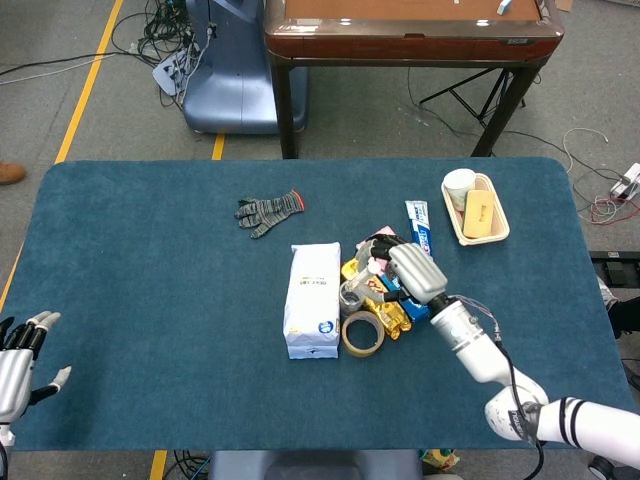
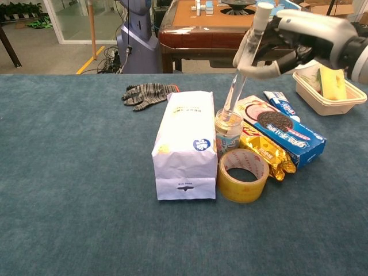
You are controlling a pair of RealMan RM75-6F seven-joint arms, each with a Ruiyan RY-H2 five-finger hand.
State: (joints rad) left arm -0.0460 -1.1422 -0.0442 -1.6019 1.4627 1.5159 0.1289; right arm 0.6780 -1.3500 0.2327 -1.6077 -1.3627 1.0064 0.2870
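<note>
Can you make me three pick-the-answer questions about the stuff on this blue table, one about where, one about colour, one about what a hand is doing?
1. Where is the tape roll?
A. in front of the jar
B. on the glove
C. in the tray

2. What colour is the paper bag?
A. red
B. white
C. black

3. What is the right hand doing?
A. resting flat
B. holding a clear tube
C. gripping the glove

Answers: 1 A, the roll lies nearest the camera, touching the jar. 2 B, its front is white. 3 B, fingers wrap the tube above the jar.
</note>
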